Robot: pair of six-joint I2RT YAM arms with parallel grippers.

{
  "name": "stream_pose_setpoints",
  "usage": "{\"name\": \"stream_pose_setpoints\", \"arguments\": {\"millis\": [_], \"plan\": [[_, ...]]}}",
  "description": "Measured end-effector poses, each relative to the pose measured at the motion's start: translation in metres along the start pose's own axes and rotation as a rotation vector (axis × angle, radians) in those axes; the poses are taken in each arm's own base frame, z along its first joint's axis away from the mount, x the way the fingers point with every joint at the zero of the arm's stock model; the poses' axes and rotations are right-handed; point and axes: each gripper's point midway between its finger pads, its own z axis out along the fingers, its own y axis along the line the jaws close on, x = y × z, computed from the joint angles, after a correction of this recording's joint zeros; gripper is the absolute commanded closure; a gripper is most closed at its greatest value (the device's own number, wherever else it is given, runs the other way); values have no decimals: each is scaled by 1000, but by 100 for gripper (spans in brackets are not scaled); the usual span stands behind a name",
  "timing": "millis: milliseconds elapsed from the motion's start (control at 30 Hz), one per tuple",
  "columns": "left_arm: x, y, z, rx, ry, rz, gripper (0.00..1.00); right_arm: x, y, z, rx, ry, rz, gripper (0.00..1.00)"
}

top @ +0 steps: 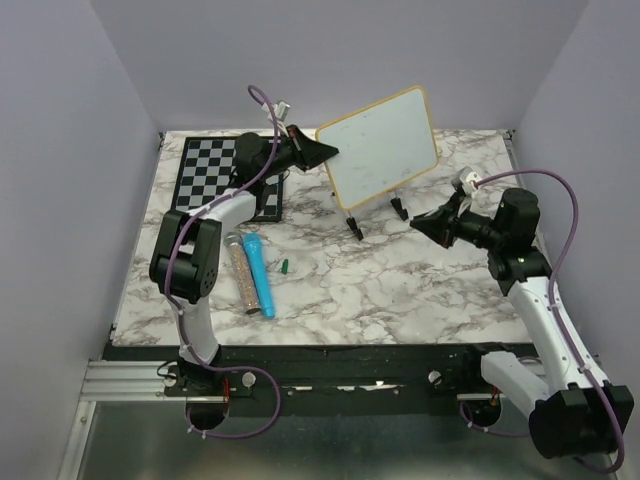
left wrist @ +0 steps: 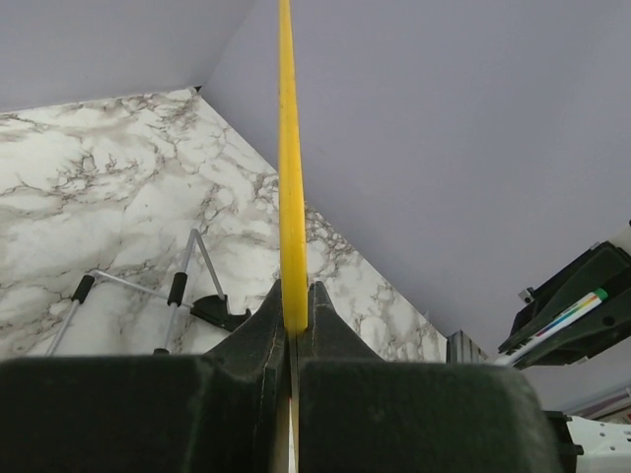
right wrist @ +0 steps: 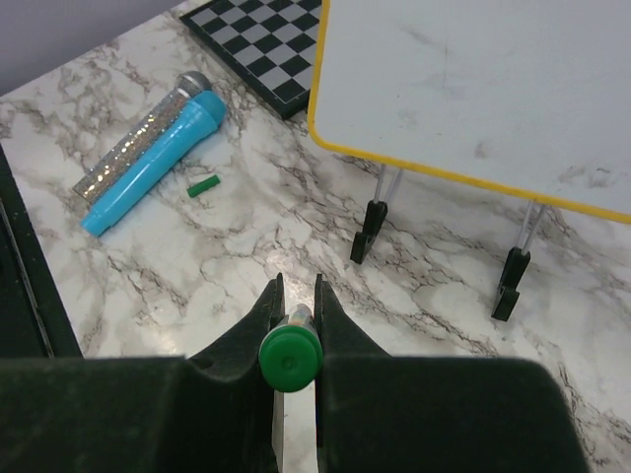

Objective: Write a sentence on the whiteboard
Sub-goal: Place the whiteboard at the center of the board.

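From above, the whiteboard (top: 380, 145) is held tilted in the air at the back of the table (top: 400, 290), with nothing written on it.

Left wrist: the left gripper (left wrist: 293, 293) has its fingers pinched on the board's yellow edge.

Right wrist: the right gripper (right wrist: 297, 288) has its fingers clamped on a green marker (right wrist: 290, 357), which is short of the board. All the writing remains.

"What's the room like from where you stand?"

"Closed in. Plain pale lilac walls (top: 340, 60) stand on three sides, and two of them meet in a corner at the upper left of the frame."

"And the furniture?"

"Just one surface (top: 400, 290), white marble pattern with grey veins, running back to the rear wall. A black strip (top: 350, 362) edges its near side, with a ribbed aluminium rail (top: 115, 380) at the lower left."

"Below that?"

"Dull grey sheet metal (top: 330, 450) along the bottom of the frame. The light is soft and even, with faint glare on the marble."
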Motion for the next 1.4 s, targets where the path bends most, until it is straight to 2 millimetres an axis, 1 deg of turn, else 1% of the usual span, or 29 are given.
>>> {"name": "stream_pose_setpoints", "arguments": {"millis": [133, 233, 367, 433, 533, 567, 633, 667, 733, 800, 867, 933, 1100, 1267, 1400], "plan": [[8, -13, -11, -25, -3, 1, 100, -18, 14, -10, -47, -30, -49, 99], [20, -27, -19, -33, 1, -8, 100, -31, 29, -20, -82, -47, -91, 100], [50, -48, -36, -45, 21, -42, 100, -50, 47, -32, -126, -67, -145, 99], [66, -57, -42, -51, 35, -60, 100, -55, 55, -37, -147, -70, -157, 100], [89, -72, -48, -58, 53, -78, 100, -55, 62, -41, -165, -57, -158, 99], [99, -81, -51, -58, 57, -81, 100, -53, 63, -42, -171, -49, -154, 100], [118, -95, -58, -56, 70, -89, 100, -48, 67, -44, -180, -32, -142, 99], [122, -98, -61, -67, 59, -88, 100, -46, 68, -45, -183, -28, -139, 99], [141, -114, -67, -49, 76, -96, 100, -41, 70, -46, -188, -20, -133, 99], [155, -120, -72, -52, 73, -101, 100, -33, 72, -46, -196, -14, -122, 99], [168, -121, -76, -65, 73, -114, 100, -22, 74, -45, -206, -1, -101, 99], [177, -116, -79, -91, 67, -127, 100, -13, 74, -43, -212, 11, -81, 100], [192, -100, -81, -146, 42, -154, 100, 5, 73, -40, -222, 36, -41, 99], [206, -88, -78, -168, 29, -189, 100, 10, 72, -36, -236, 45, -35, 100], [216, -86, -77, -169, 39, -215, 100, 14, 76, -31, -263, 49, -46, 99]]}}
